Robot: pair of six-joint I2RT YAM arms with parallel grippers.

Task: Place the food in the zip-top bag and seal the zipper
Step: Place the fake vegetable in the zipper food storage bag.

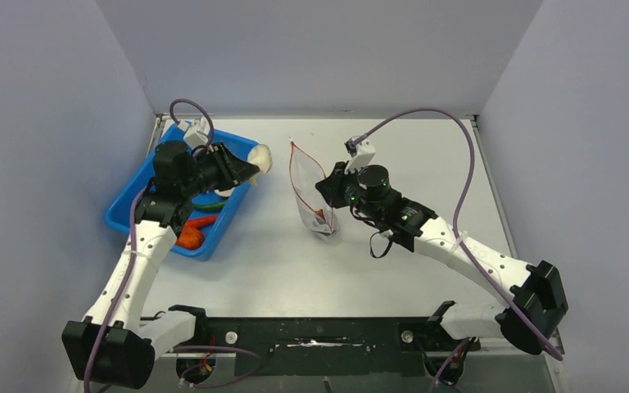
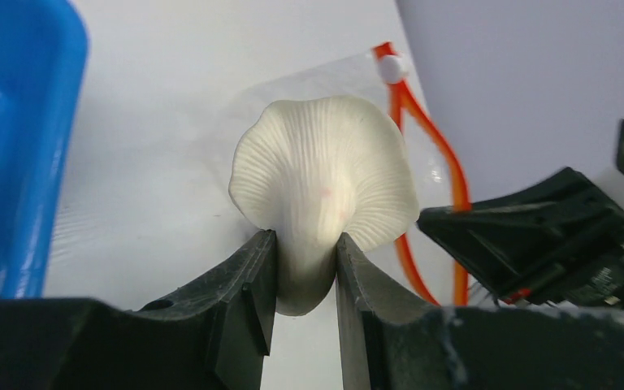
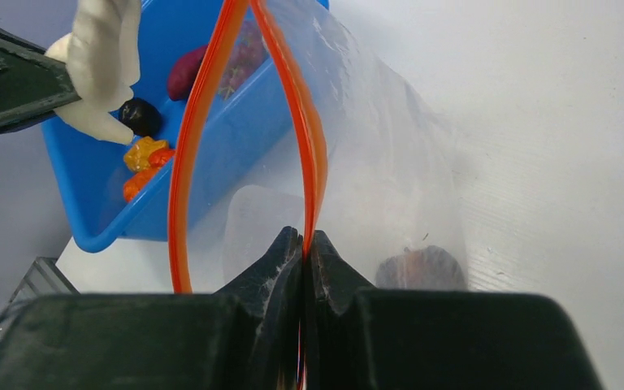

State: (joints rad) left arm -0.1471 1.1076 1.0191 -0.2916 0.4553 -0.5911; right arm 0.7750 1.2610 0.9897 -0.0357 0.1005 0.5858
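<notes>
The left arm [image 1: 135, 262] and right arm [image 1: 467, 250] share white shells between black joint housings. A purple cable [image 1: 185, 101] trails along each, past a white camera block [image 1: 363, 151] at the wrist. Green lights [image 1: 384, 187] glow on the right arm's motors. The left fingers [image 2: 240, 301] and right fingers [image 3: 272, 276] are matte black wedges. Pale bolts [image 1: 231, 336] dot the black base plate [image 1: 319, 336].
</notes>
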